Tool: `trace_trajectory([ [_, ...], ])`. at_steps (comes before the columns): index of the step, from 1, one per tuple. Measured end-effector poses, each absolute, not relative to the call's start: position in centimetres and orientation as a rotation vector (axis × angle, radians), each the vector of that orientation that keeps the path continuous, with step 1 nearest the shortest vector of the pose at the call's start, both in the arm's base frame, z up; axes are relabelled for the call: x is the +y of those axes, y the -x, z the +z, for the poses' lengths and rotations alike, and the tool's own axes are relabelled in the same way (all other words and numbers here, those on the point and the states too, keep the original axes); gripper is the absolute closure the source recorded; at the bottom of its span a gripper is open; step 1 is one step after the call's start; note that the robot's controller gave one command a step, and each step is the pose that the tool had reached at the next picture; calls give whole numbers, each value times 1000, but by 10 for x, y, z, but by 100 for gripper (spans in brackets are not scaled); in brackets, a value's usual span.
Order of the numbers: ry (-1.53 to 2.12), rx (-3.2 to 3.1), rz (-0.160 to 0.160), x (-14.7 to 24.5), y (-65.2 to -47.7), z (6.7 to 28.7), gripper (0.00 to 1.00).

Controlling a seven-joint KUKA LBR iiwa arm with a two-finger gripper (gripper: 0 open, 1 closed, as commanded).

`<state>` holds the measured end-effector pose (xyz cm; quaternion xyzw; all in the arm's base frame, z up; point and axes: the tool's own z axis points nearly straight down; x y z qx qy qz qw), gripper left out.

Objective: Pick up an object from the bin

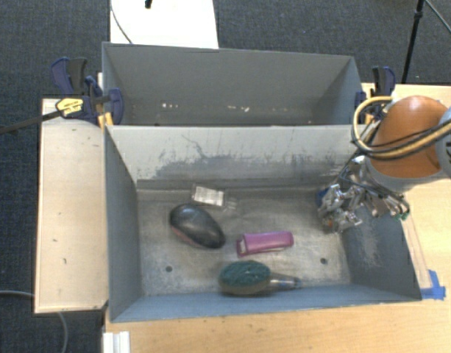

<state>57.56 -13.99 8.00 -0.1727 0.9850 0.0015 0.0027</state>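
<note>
My gripper (337, 213) hangs at the right side of the bin, close to the right wall, above the floor. Its fingers point down and left with nothing visible between them. The nearest loose thing is a pink-purple oblong tube (265, 243), lying flat left of the gripper near the bin's middle. In front of the tube lies a dark green brush with a grey handle (251, 277), along the front wall. A dark grey computer mouse (197, 226) rests further left.
A small clear plastic packet (209, 196) lies behind the mouse near the back wall. The arm with its orange cover and cables leans over the bin's right rim.
</note>
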Motion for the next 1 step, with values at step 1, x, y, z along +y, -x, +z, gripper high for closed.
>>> trace_trajectory([
  [1,860,3011,-5,-116,-563,218,100],
])
